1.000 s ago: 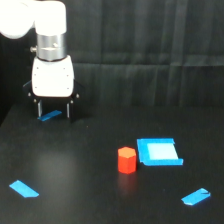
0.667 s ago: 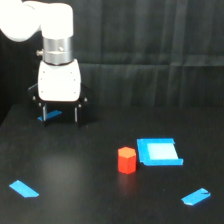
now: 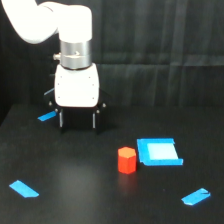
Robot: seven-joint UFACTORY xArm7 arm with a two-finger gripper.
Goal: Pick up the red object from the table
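1. The claw hangs from the white arm at about 10 o'clock in the exterior view. Its two dark fingers point down, set apart, with nothing between them.
2. The red object stands upright on the black desk, a little toward 5 o'clock from frame centre. It lies at roughly 4 o'clock from the claw, clearly apart from it and untouched.
3. A flat blue square piece lies just beside the red object, at its 3 o'clock; whether the two touch cannot be told.
4. Blue tape strips mark the desk at 9 o'clock, 8 o'clock and 4 o'clock.
5. Judged stage: approach; the grasp is not yet begun.
6. Risk: an off-centre descent could let one finger strike the block's top and topple or push it.
7. Risk: a finger landing on the 3 o'clock side could catch the blue piece, dragging it or blocking closure.
8. Risk: fingers closing on the block's corners rather than its flat faces could twist it out of the grip.
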